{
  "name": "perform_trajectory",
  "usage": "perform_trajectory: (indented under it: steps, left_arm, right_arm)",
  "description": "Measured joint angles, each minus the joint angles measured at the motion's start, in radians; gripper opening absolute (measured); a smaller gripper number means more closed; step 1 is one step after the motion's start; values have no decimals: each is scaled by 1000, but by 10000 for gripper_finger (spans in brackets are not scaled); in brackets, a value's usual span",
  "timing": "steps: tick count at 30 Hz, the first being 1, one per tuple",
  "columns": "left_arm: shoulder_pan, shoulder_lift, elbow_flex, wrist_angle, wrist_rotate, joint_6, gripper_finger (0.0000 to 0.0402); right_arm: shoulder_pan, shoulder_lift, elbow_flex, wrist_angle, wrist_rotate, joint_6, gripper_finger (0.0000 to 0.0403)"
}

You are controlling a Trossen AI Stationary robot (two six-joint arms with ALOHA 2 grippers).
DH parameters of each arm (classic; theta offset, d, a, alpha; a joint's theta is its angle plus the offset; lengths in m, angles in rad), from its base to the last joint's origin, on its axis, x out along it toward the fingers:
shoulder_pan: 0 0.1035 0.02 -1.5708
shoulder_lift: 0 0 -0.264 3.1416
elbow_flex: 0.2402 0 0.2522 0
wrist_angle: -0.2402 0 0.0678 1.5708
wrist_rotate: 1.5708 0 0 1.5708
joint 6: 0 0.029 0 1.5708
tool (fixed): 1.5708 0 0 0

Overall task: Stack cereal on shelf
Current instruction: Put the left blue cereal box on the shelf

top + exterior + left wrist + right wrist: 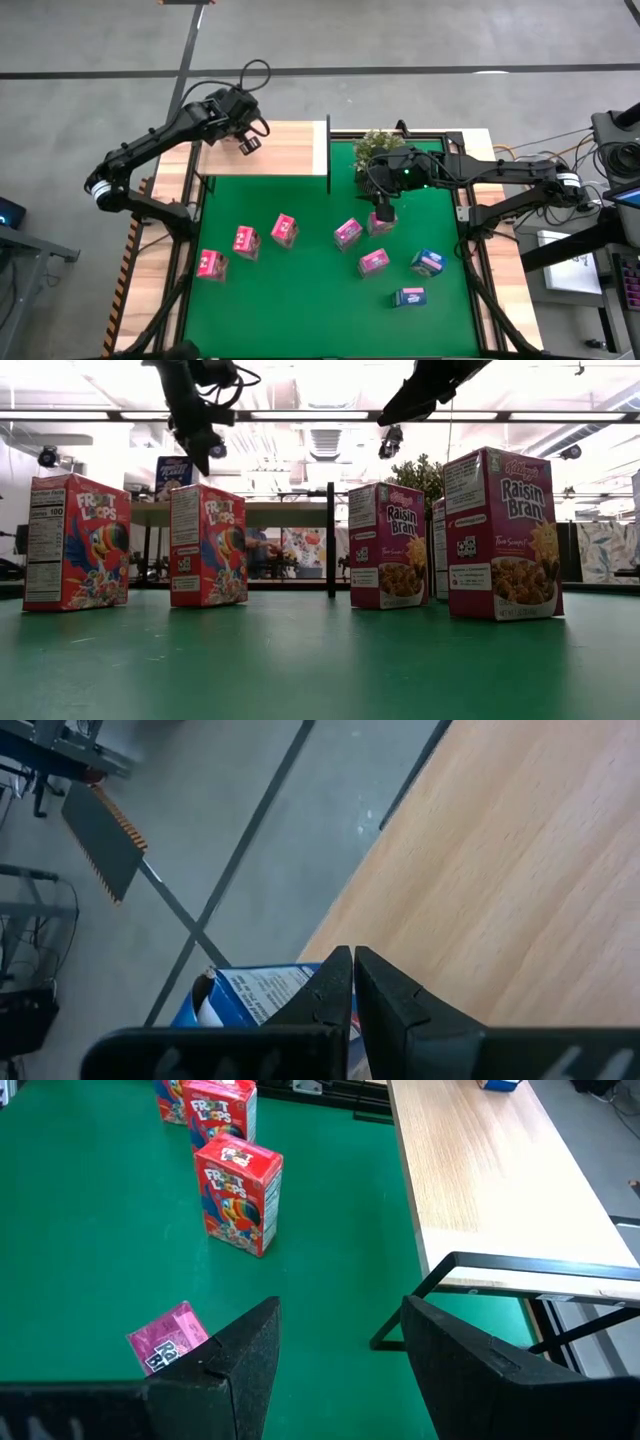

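Green mat [320,300], pink and blue cereal [374,262] boxes scattered, pale shelf [285,148]

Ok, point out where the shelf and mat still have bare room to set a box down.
Most of the shelf is bare, from the left pincer and the blue box beneath it to the black upright. The green mat is free between shelf and pink boxes, and along its near edge. It is crowded around the right pincer, plant and nearby boxes.
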Motion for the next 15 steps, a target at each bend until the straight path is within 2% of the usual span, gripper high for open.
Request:
perform_trajectory:
  steps: [5,15]
  left_arm:
    - [0,-10,0,-33,-31,-17,0]
    - [-11,-40,1,-24,0,-33,0]
  right_arm:
    - [0,0,0,0,0,2,196]
    - [0,0,0,0,0,2,196]
